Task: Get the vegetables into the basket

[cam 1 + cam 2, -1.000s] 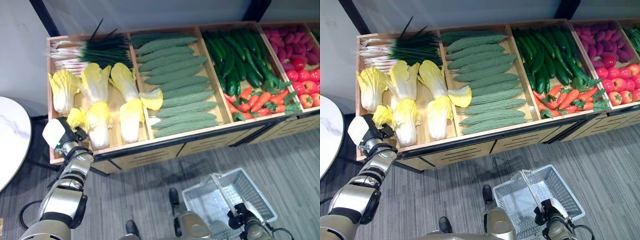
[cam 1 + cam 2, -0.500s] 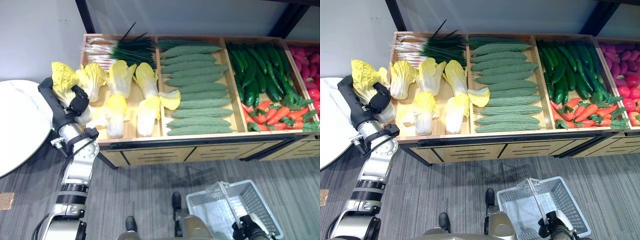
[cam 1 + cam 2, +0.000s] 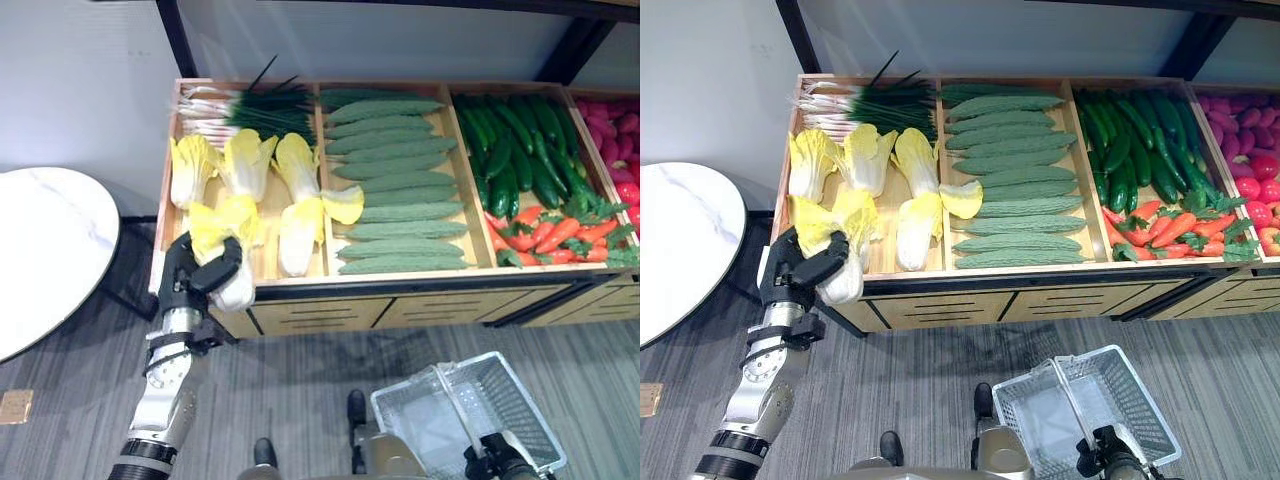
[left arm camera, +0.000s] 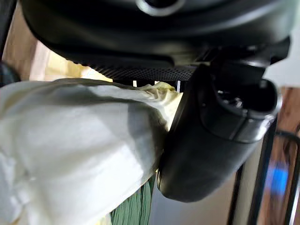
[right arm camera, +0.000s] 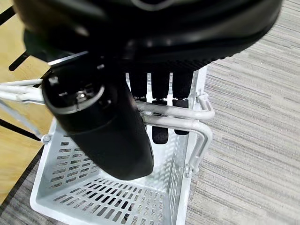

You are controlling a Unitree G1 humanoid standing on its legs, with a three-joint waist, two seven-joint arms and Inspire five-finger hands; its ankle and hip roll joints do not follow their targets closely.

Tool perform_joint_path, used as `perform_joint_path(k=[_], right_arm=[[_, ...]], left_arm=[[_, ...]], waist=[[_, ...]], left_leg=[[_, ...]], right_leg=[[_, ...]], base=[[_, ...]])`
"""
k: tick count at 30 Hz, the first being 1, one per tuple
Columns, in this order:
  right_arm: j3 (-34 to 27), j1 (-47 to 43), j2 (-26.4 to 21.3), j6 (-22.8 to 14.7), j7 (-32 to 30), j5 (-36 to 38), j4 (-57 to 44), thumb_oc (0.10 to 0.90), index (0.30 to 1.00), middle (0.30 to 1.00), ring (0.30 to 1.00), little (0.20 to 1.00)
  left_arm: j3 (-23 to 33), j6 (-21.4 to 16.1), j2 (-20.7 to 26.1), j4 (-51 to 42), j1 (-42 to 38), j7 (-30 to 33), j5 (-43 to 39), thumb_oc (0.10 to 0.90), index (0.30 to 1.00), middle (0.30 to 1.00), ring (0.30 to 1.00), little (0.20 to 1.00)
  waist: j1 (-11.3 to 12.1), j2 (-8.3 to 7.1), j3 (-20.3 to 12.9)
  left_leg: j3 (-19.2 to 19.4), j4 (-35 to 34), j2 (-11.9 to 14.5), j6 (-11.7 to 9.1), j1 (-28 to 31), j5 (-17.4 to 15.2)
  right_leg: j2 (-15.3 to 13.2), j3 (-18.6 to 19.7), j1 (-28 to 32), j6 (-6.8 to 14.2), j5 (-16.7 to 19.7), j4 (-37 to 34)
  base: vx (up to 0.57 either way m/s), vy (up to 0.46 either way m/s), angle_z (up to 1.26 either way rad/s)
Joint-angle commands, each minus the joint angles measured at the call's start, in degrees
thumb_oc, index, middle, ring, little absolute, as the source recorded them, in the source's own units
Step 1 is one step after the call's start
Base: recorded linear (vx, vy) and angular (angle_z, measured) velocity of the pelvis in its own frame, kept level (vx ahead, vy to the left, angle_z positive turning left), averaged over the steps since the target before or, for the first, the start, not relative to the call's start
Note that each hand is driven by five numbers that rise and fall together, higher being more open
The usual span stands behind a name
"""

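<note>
Left hand (image 3: 190,283) clamped round a yellow cabbage (image 3: 222,252) at the near left corner of the produce bench (image 3: 300,295). Right hand (image 5: 154,84) curled on basket (image 3: 470,410) handle, near right.

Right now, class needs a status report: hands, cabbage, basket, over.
Left robot hand shut on cabbage, at the stand's front-left corner. Right robot hand shut on basket handle. Basket empty, nothing between.
</note>
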Motion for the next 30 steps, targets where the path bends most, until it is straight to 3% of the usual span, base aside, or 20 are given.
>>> perform_joint_path(k=[1, 3, 5, 6, 8, 9, 11, 12, 13, 14, 15, 18, 23, 30], right_arm=[[-0.3, 0.4, -3.2, -0.2, -0.8, 1.1, 0.7, 0.400, 0.300, 0.300, 0.300, 0.300], [-0.4, 0.5, -3.3, -0.2, -0.6, 1.3, 0.5, 0.400, 0.300, 0.300, 0.300, 0.300], [-0.9, 0.7, -3.2, 0.1, -0.6, 1.7, 0.2, 0.400, 0.300, 0.300, 0.300, 0.300], [-0.9, 1.1, -2.6, 0.2, -0.4, 2.0, -0.4, 0.400, 0.300, 0.300, 0.300, 0.300], [-1.1, 1.4, -2.3, 0.4, -0.4, 2.1, -0.7, 0.400, 0.300, 0.300, 0.300, 0.300], [-0.8, 1.2, -1.9, 0.4, -0.1, 2.1, -0.8, 0.400, 0.300, 0.300, 0.300, 0.300], [-0.2, 1.3, -1.6, 0.2, 0.1, 2.4, -1.2, 0.400, 0.300, 0.300, 0.300, 0.300], [-0.1, 1.2, -1.7, 0.2, 0.2, 2.2, -1.0, 0.400, 0.300, 0.300, 0.300, 0.300], [0.4, 0.9, -1.7, 0.3, 0.1, 1.7, -0.9, 0.400, 0.300, 0.300, 0.300, 0.300], [0.4, 0.9, -1.7, 0.3, 0.1, 1.7, -0.9, 0.400, 0.300, 0.300, 0.300, 0.300], [1.1, 0.3, -1.6, 0.3, 0.0, 1.1, -0.6, 0.400, 0.300, 0.300, 0.300, 0.300], [1.5, 0.5, -1.5, 0.2, 0.0, 0.5, -0.2, 0.400, 0.300, 0.300, 0.300, 0.300], [1.7, 0.4, -1.4, -0.2, -0.2, 1.3, 0.2, 0.400, 0.300, 0.300, 0.300, 0.300], [1.2, 1.1, -1.6, -0.4, -0.3, 2.4, -0.9, 0.400, 0.300, 0.300, 0.300, 0.300]], left_arm=[[-0.7, -5.4, 3.7, -6.6, -8.1, -4.5, -1.2, 0.400, 0.300, 0.300, 0.300, 0.300], [-1.3, -5.4, 3.8, -5.6, -8.8, -4.8, -1.2, 0.400, 0.300, 0.300, 0.300, 0.300], [-2.9, -5.4, 3.7, -5.1, -10.5, -4.9, -1.3, 0.400, 0.300, 0.300, 0.300, 0.300], [-4.1, -5.5, 3.4, -4.7, -11.7, -5.1, -1.2, 0.400, 0.300, 0.300, 0.300, 0.300], [-4.6, -5.7, 3.6, -5.4, -12.3, -5.3, -0.8, 0.400, 0.300, 0.300, 0.300, 0.300], [-4.6, -5.6, 3.9, -5.1, -12.7, -5.3, -0.5, 0.400, 0.300, 0.300, 0.300, 0.300], [-4.7, -5.5, 4.6, -4.5, -13.1, -5.2, 0.9, 0.400, 0.300, 0.300, 0.300, 0.300], [-4.3, -5.3, 4.7, -4.9, -12.9, -5.2, 1.1, 0.400, 0.300, 0.300, 0.300, 0.300], [-3.6, -5.3, 4.8, -5.4, -12.4, -5.1, 1.4, 0.400, 0.300, 0.300, 0.300, 0.300], [-3.6, -5.2, 4.8, -5.5, -12.3, -5.0, 1.4, 0.400, 0.300, 0.300, 0.300, 0.300], [-2.1, -4.8, 4.8, -6.8, -11.2, -5.0, 2.0, 0.400, 0.300, 0.300, 0.300, 0.300], [-1.5, -4.6, 4.8, -7.7, -9.7, -5.7, 2.3, 0.400, 0.300, 0.300, 0.300, 0.300], [-1.4, -4.8, 4.6, -7.4, -9.4, -5.7, 2.4, 0.400, 0.300, 0.300, 0.300, 0.300], [-2.6, -4.7, 3.7, -6.3, -9.3, -6.1, 1.5, 0.400, 0.300, 0.300, 0.300, 0.300]], waist=[[-0.1, -3.06, 0.0], [-0.3, -3.08, 0.2], [-1.3, -3.36, 1.1], [-2.5, -3.89, 1.6], [-3.2, -4.23, 1.7], [-3.5, -3.88, 2.0], [-2.7, -3.27, 2.7], [-2.1, -2.40, 3.0], [-0.8, -2.13, 3.2], [-0.9, -2.15, 3.2], [0.3, -2.07, 3.0], [0.9, -2.39, 2.3], [0.6, -2.69, 1.6], [0.3, -2.05, 1.4]], left_leg=[[-1.7, 7.0, 0.0, 0.0, -2.5, -4.1], [-1.4, 7.3, -0.4, 0.2, -2.7, -4.4], [-0.9, 7.6, -1.7, 1.1, -2.6, -5.1], [0.6, 7.5, -2.9, 1.7, -2.1, -5.6], [2.3, 7.4, -3.8, 2.3, -2.0, -6.0], [3.0, 7.3, -3.6, 2.5, -2.1, -6.1], [6.7, 7.7, -3.0, 3.6, -2.4, -6.5], [6.9, 7.5, -2.6, 3.6, -1.6, -7.8], [9.1, 7.3, -2.3, 4.0, -1.7, -7.2], [9.1, 7.3, -2.3, 4.0, -1.6, -7.3], [11.8, 6.2, -1.9, 4.4, -1.3, -6.7], [13.7, 4.8, -1.9, 4.3, -0.6, -6.0], [14.1, 4.7, -2.3, 3.6, 0.2, -6.0], [14.0, 7.2, 0.3, 1.4, -0.1, -5.3]], right_leg=[[-7.8, 3.6, -1.4, 7.8, -2.3, 6.9], [-8.0, 4.1, -2.2, 8.2, -2.1, 8.1], [-9.0, 5.6, -3.6, 9.3, 0.5, 9.9], [-9.7, 7.4, -4.6, 10.2, 4.4, 9.3], [-10.5, 8.1, -6.1, 10.5, 8.4, 8.0], [-10.8, 7.8, -6.7, 10.5, 8.1, 7.9], [-11.6, -0.2, -7.8, 8.5, 2.6, 12.7], [-12.1, -3.6, -7.1, 8.4, -0.5, 16.2], [-13.7, -9.0, -6.6, 7.8, -1.8, 19.8], [-13.7, -9.0, -6.6, 7.7, -2.2, 20.2], [-14.8, -13.6, -5.2, 7.2, -3.6, 24.1], [-13.8, -14.4, -4.8, 7.3, -4.5, 26.0], [-10.4, -12.4, -3.8, 6.9, -5.3, 21.4], [-7.7, -13.2, -0.4, 4.8, -10.6, 17.9]], base=[[-0.06, 0.129, -0.12], [-0.04, 0.107, -0.09], [-0.09, 0.221, -0.11], [-0.08, 0.246, -0.14], [-0.09, 0.207, -0.39], [-0.16, 0.231, -0.88], [-0.14, 0.272, -0.77], [-0.09, 0.262, -0.68], [-0.03, 0.181, -1.01], [-0.15, 0.166, -1.32], [-0.08, 0.079, -1.12], [-0.04, 0.049, -0.73], [0.03, -0.078, -0.45], [0.03, -0.149, 0.06]])
